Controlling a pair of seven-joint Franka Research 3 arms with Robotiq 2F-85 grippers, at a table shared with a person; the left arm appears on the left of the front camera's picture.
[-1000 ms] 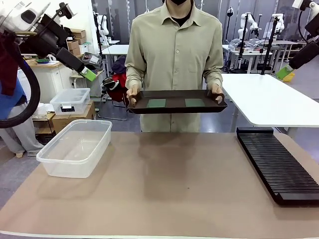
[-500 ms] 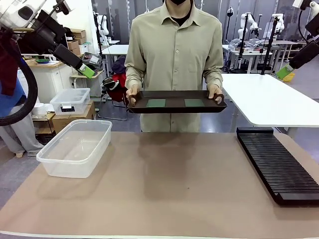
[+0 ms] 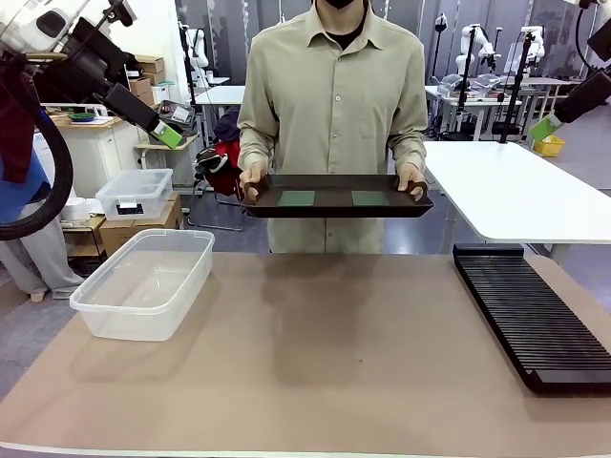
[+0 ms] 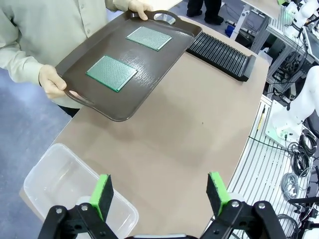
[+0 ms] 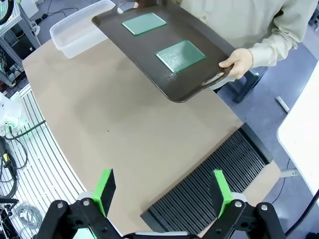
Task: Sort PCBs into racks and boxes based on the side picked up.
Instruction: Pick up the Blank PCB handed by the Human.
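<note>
Two green PCBs [image 3: 298,198] [image 3: 369,198] lie flat on a dark brown handled tray [image 3: 334,209], which a person holds with both hands above the table's far edge. The clear tub [image 3: 143,281] stands on the left of the table and holds nothing. Along the right side lies the black slotted rack [image 3: 530,310]. My left gripper [image 3: 168,135] hangs high at the upper left, open, with nothing in it [image 4: 160,194]. My right gripper [image 3: 548,127] is high at the upper right, also open with nothing between its fingers [image 5: 163,190]. Both wrist views look down on the PCBs [image 4: 111,73] [image 5: 180,56].
A smaller lidded clear box [image 3: 134,194] sits on cardboard boxes beyond the table's left side. A white table [image 3: 506,191] stands behind the rack. The brown tabletop [image 3: 325,363] between tub and rack is bare. The person stands at the middle of the far edge.
Both grippers have risen slightly and stay open. The person's tray has barely shifted.
</note>
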